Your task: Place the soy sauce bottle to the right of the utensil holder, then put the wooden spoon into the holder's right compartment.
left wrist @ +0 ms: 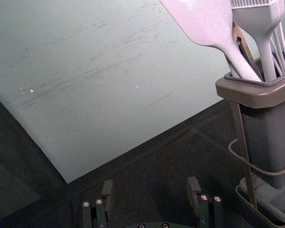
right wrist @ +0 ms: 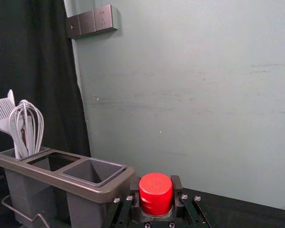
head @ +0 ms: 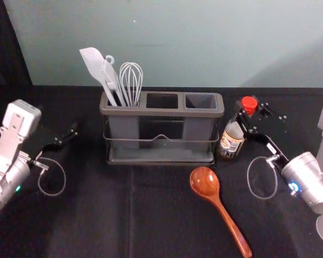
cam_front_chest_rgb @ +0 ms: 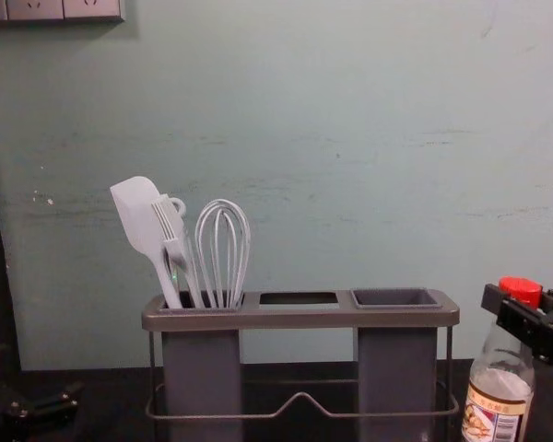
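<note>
Glossy wood spoon [head: 204,181]; matt plastic spatula [head: 95,65]; clear bottle [head: 231,141].

A white spatula [head: 91,62], a white utensil with a comb-like head [cam_front_chest_rgb: 169,221] and a white wire whisk [head: 131,80] stood bunched together, working ends up. The spatula leaned out to the left in the head view, and the whisk stood at the group's right; a small ring [head: 110,59] showed between them. Behind the black-covered tabletop [head: 86,215] rose a pale grey-green wall [head: 194,43], scuffed with faint dark streaks. A row of socket panels [cam_front_chest_rgb: 37,8] was mounted high on it, near a dark curtain [right wrist: 47,61] hanging in folds.
</note>
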Robot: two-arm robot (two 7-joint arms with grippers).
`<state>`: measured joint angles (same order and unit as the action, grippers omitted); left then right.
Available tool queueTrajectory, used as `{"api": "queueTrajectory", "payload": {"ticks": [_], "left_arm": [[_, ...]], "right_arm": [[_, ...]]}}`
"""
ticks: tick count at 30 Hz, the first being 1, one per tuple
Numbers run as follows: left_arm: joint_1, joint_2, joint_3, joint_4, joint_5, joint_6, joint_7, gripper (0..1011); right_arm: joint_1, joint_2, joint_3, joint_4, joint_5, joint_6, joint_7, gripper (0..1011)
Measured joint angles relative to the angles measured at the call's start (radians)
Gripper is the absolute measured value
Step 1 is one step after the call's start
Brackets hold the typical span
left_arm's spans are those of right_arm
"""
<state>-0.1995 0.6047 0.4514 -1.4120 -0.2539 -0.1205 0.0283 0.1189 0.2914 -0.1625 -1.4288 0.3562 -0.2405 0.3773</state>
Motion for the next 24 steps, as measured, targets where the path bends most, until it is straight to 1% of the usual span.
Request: {"api": "queueTrajectory", "payload": {"ticks": [6, 7, 9, 10, 11, 13, 14, 15, 18, 19, 20, 22, 23, 24], "left_arm": [[0.0, 0.0, 0.0, 0.0, 0.0, 0.0, 0.0, 1000], [0.0, 0.0, 0.0, 0.0, 0.0, 0.0, 0.0, 1000], [0.0, 0.0, 0.0, 0.0, 0.0, 0.0, 0.0, 1000], [0.0, 0.0, 0.0, 0.0, 0.0, 0.0, 0.0, 1000], [0.0, 0.0, 0.0, 0.0, 0.0, 0.0, 0.0, 1000], [0.0, 0.0, 0.0, 0.0, 0.0, 0.0, 0.0, 1000], [0.0, 0.0, 0.0, 0.0, 0.0, 0.0, 0.0, 1000], [0.0, 0.0, 0.0, 0.0, 0.0, 0.0, 0.0, 1000], [0.0, 0.0, 0.0, 0.0, 0.0, 0.0, 0.0, 1000], [0.0, 0.0, 0.0, 0.0, 0.0, 0.0, 0.0, 1000], [0.0, 0.0, 0.0, 0.0, 0.0, 0.0, 0.0, 1000], [0.0, 0.0, 0.0, 0.0, 0.0, 0.0, 0.0, 1000], [0.0, 0.0, 0.0, 0.0, 0.0, 0.0, 0.0, 1000], [0.0, 0.0, 0.0, 0.0, 0.0, 0.0, 0.0, 1000]], "right_arm": [[0.006, -0.005, -0.001, 0.016, 0.004, -0.009, 0.005, 390], [0.007, -0.006, -0.001, 0.019, 0.004, -0.011, 0.007, 407], [0.008, -0.006, -0.001, 0.02, 0.004, -0.011, 0.007, 481], [0.009, -0.005, -0.002, 0.02, 0.004, -0.01, 0.008, 481], [0.009, -0.003, -0.003, 0.015, 0.003, -0.008, 0.008, 541], [0.006, 0.001, -0.003, 0.001, -0.004, -0.007, 0.007, 600], [0.002, 0.004, -0.003, -0.009, -0.009, -0.006, 0.005, 621], [-0.001, 0.006, -0.003, -0.017, -0.013, -0.005, 0.001, 681], [-0.032, 0.019, 0.009, -0.086, -0.038, 0.0, -0.026, 738], [-0.039, 0.021, 0.013, -0.102, -0.041, 0.0, -0.03, 758], [-0.045, 0.023, 0.016, -0.114, -0.042, 0.001, -0.033, 813], [-0.063, 0.028, 0.024, -0.146, -0.045, 0.002, -0.038, 851], [-0.085, 0.034, 0.033, -0.18, -0.047, 0.002, -0.041, 899], [-0.096, 0.035, 0.037, -0.196, -0.047, 0.003, -0.044, 918]]}}
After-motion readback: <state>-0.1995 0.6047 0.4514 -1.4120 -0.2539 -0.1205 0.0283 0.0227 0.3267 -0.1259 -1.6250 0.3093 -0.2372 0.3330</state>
